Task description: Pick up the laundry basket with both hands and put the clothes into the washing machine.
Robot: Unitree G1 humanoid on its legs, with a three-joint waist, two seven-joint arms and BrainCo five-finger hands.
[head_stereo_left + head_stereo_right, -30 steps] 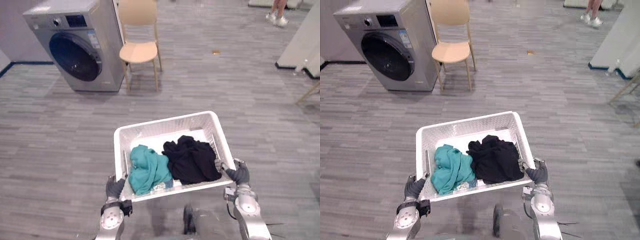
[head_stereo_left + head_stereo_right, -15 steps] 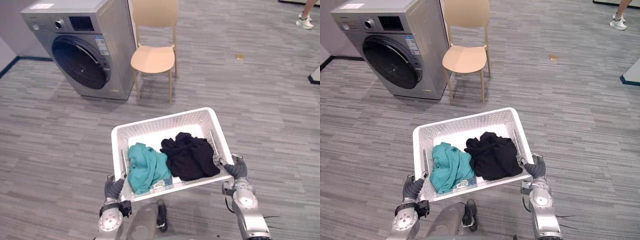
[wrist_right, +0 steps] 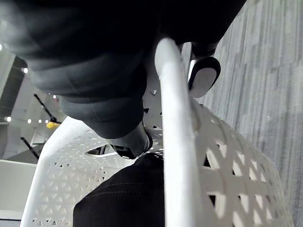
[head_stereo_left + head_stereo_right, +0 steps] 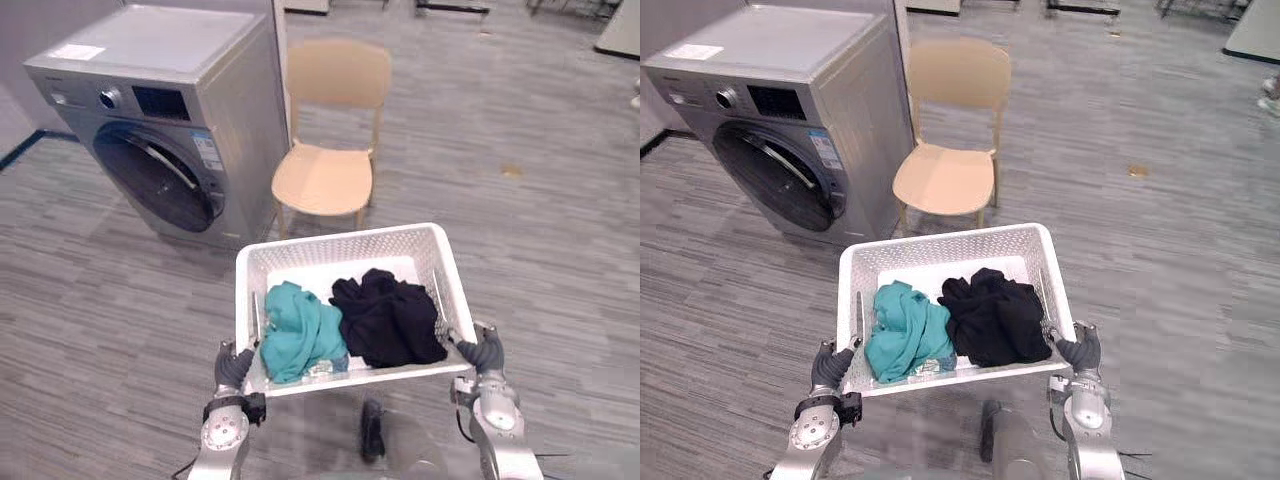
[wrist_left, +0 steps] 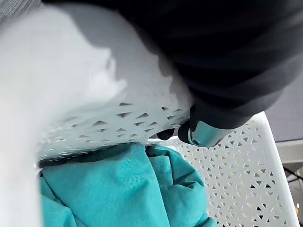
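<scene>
Both the left hand [image 4: 232,368] and the right hand [image 4: 487,352] curl tight round the side rims of the white holey plastic laundry basket [image 4: 340,243]. A teal cloth [image 4: 295,330] and a black cloth [image 4: 390,320] lie inside. The grey metal washing machine [image 4: 170,150] looks nearer than before.

A large open room with a laundry corner: a silver washing machine [image 4: 165,150] stands beside a tan chair [image 4: 322,178] on wide grey plank floor [image 4: 560,260].

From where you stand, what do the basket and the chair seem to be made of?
Basket: probably white plastic, its thin walls pierced with rows of small triangular holes. Chair: pale tan, smooth and matt; wood or moulded plastic, the look leaves it open.
</scene>
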